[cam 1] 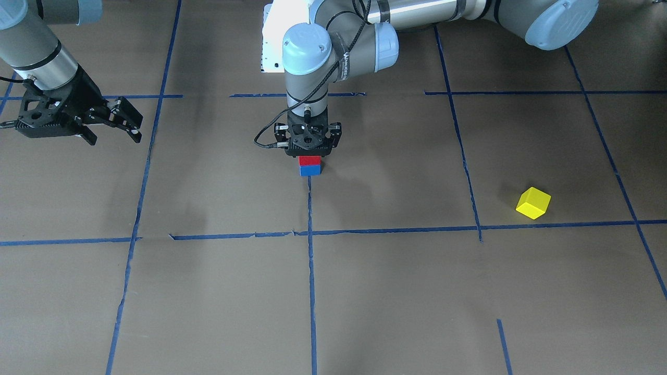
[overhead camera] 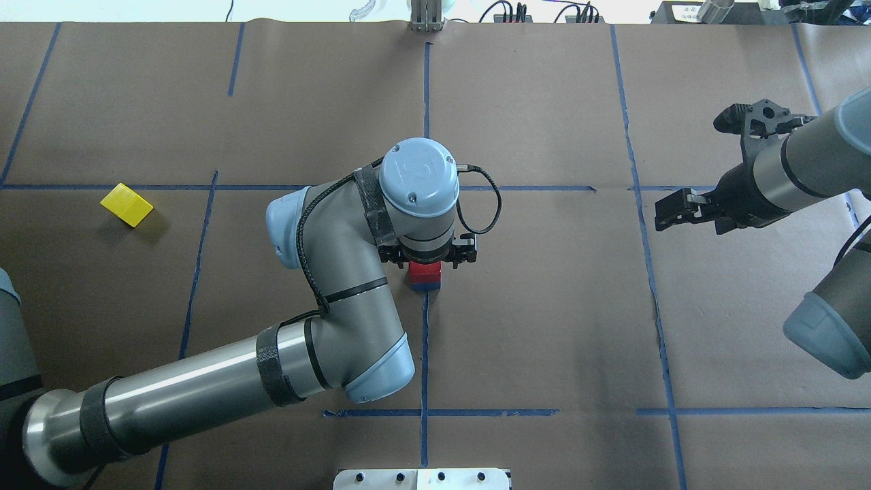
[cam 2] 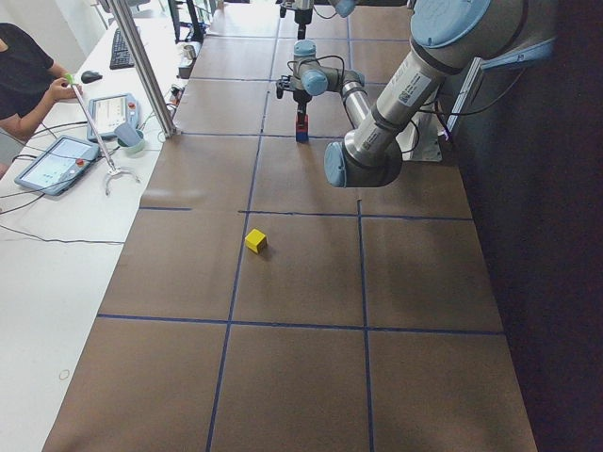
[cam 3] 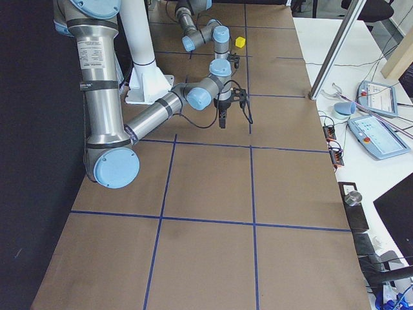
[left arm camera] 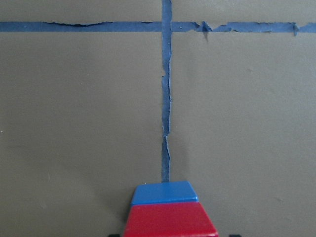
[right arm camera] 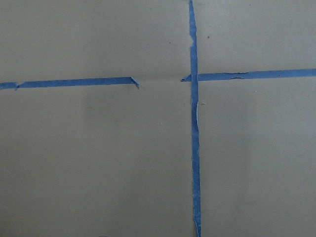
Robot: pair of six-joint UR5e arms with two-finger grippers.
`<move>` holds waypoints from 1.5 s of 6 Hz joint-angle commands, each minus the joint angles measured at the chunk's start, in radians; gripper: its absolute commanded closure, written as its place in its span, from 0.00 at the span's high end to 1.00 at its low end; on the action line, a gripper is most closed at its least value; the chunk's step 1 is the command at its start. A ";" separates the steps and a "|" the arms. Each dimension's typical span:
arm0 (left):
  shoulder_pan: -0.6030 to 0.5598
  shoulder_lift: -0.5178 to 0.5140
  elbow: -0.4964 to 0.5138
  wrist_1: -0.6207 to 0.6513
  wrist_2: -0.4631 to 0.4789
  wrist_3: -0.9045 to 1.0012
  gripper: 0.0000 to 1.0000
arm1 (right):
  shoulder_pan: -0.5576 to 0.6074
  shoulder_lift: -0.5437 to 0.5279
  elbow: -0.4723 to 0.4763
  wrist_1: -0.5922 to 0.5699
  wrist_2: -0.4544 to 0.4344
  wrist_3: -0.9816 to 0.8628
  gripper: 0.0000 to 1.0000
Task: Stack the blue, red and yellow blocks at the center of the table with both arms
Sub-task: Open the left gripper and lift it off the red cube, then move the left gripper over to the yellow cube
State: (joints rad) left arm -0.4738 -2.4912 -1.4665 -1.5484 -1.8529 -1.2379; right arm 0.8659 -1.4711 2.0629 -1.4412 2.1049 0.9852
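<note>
Red block flush atop blue block, let go by left tool; right tool wide.

- Front and overhead views: bright, even light from above falls on the brown paper-covered bench; shadows are soft and faint.
- The small yellow cube throws a blurred shadow toward the overhead view's lower right.
- Glare: a white streak runs along the left arm's silvery metal tube; the white base plate is washed out.
- Side views: the robot's side of each frame sinks to near black.
- Wrist views: dimmer and flat. The blue tape lines are sharp; the red block atop the blue block is evenly lit, without highlights.
</note>
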 commanded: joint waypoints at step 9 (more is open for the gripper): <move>-0.535 0.609 -0.268 -0.084 -0.315 0.935 1.00 | 0.084 -0.040 -0.006 -0.001 0.098 -0.057 1.00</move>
State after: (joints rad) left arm -0.9445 -1.9120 -1.8074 -1.6257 -2.0965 -0.4109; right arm 0.9495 -1.5102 2.0570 -1.4419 2.2031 0.9282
